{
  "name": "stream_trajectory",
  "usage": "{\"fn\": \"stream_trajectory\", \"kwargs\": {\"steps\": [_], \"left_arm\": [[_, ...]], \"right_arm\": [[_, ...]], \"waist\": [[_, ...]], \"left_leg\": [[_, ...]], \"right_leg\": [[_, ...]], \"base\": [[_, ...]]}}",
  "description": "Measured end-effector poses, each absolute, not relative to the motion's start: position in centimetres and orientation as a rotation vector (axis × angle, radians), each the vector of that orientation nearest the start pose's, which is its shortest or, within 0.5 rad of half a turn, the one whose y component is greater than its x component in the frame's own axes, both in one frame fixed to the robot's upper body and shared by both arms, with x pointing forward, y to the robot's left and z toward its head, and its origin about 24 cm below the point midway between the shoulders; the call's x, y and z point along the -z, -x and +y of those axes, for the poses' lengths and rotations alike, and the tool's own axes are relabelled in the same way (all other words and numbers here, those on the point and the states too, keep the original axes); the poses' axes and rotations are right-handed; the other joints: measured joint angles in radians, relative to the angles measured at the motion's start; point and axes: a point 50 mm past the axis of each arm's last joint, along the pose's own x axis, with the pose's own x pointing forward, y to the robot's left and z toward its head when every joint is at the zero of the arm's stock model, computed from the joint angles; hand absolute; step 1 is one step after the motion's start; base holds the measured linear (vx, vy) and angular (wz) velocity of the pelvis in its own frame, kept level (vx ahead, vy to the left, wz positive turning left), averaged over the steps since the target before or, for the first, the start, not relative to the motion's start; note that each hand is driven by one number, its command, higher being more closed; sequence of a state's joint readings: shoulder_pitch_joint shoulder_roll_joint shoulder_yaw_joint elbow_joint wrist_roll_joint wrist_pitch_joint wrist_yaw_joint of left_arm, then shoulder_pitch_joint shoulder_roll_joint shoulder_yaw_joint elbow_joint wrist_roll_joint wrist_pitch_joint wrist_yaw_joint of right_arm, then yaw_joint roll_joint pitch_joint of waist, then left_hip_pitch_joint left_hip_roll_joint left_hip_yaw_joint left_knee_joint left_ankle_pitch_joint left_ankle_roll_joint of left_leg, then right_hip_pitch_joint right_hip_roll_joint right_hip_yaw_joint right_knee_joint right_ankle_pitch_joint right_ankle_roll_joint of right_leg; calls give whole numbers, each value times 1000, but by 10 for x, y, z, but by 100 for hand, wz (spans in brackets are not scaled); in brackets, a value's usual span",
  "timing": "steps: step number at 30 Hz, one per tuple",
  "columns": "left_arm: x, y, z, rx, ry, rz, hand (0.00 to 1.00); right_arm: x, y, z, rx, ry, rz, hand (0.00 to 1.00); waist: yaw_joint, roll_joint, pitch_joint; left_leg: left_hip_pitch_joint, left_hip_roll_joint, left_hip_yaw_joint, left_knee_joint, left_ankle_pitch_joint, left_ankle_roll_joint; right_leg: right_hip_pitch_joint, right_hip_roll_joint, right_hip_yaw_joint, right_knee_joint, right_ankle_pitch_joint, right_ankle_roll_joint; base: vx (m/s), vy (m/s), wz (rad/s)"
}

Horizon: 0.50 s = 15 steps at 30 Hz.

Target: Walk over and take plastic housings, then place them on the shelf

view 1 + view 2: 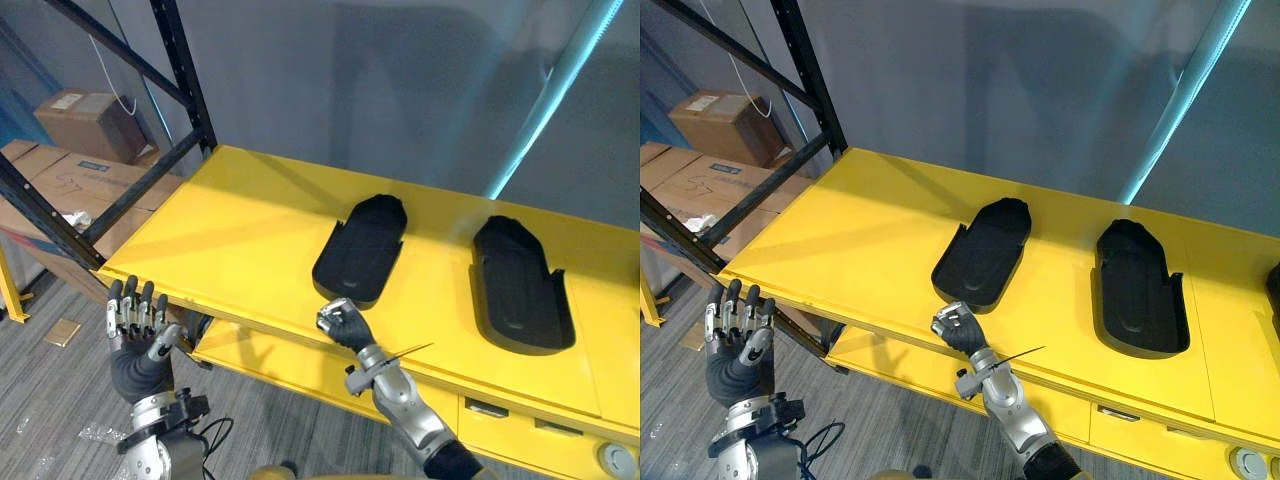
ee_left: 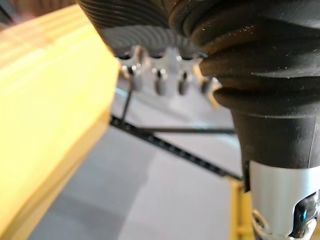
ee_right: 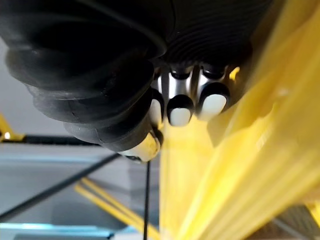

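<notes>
Yellow metal shelf seen from above, wide and flat, with a grey wall behind it. Two black plastic housings lie on it side by side, well apart, each long and shallow with its hollow side up. The left housing sits near the middle of the shelf, its near end close to the front edge. The right housing lies further towards the robot's right.

The right hand is raised at the shelf's front edge, just in front of the near end of the left housing. Its fingers are curled into a fist with nothing inside; the right wrist view shows the white-padded fingertips folded in against yellow metal. Whether the knuckles touch the housing cannot be told. No part of either housing lies between its fingers and thumb.

The left hand is held upright in front of and above the shelf's left front corner, over grey carpet, fingers straight and relaxed, holding nothing, well apart from both housings.

A black rack upright with a diagonal brace stands at the shelf's left end, with cardboard boxes behind it.
</notes>
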State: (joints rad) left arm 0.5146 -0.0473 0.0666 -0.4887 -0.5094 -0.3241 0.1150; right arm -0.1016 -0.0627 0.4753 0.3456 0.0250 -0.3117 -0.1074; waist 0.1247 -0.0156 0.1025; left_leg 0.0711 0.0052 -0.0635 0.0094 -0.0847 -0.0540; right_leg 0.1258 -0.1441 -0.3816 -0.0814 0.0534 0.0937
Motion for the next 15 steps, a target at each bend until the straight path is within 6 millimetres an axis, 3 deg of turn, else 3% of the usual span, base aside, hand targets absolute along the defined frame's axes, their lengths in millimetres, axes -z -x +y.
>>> {"fn": "stream_trajectory", "kwargs": {"steps": [15], "left_arm": [[-75,-144,204,-400,467,-316,0]], "right_arm": [[-5,-249,-58,-345,63,-36,100]], "waist": [[0,2,-1]], "left_leg": [[15,-1,-5,-2,1,1]], "right_leg": [[14,-1,-4,0,-2,1]], "base": [[0,0,0]]}}
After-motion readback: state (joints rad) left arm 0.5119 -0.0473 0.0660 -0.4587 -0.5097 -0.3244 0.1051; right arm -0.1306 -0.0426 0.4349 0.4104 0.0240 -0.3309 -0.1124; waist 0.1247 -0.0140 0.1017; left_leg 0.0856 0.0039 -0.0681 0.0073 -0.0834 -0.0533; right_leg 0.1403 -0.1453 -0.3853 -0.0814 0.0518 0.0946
